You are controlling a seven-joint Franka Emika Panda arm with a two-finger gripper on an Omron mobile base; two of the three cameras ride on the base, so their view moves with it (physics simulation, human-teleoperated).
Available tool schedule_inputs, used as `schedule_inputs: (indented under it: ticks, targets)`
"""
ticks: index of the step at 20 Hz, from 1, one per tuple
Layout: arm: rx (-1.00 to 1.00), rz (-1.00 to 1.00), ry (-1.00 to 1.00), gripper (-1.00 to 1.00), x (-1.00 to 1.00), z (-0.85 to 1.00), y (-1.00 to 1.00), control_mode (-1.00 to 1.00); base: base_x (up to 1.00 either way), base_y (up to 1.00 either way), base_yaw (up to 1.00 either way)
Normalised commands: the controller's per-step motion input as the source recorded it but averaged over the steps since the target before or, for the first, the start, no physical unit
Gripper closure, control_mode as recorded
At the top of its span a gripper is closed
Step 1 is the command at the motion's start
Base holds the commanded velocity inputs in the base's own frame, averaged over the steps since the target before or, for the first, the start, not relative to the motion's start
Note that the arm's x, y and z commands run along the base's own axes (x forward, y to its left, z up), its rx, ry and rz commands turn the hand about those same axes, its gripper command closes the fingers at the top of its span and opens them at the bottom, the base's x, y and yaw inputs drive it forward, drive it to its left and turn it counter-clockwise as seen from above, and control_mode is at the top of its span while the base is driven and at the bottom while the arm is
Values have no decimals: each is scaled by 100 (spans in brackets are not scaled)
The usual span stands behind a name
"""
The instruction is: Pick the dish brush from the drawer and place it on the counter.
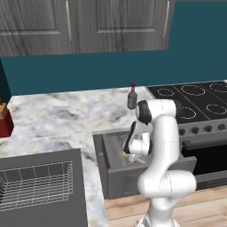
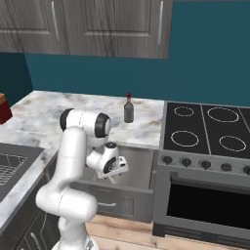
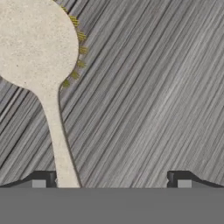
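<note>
I am in the pick step: my arm reaches down into the open drawer [image 1: 116, 165] in front of me, and the gripper [image 3: 111, 180] hangs just above the drawer floor with nothing held. Its jaws stand as wide apart as they go. In the hand view, the two dark fingertips [image 3: 43, 179] rise at the bottom edge, far apart, over a floor of grey streaked wood grain.

The brush [image 3: 41, 61] lies flat on that floor. Its round pale head, with short yellow bristles peeking out along one edge, sits at the upper left of the hand view. Its thin cream handle runs down from the head and passes just beside the left fingertip, on its inner side. So the handle is barely within the jaw gap, not centred in it.

My judgement: the next move calls for sliding the hand sideways until the handle sits mid-gap, lowering a little, then closing on the handle and lifting clear of the drawer walls.

Besides the brush, I can make out nothing else in the drawer. From the base views, the marble counter [image 2: 63, 110] runs behind the drawer, and a dark bottle [image 2: 128, 109] with a red cap stands on it.
</note>
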Motion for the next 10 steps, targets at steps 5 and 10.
schedule_inputs:
  ticks: [5,10]
  targets:
    - [-1,10,0,100,-28,-31,24,-100,0,0,0]
    - [0,9,1,100,-37,-27,13,-100,0,0,0]
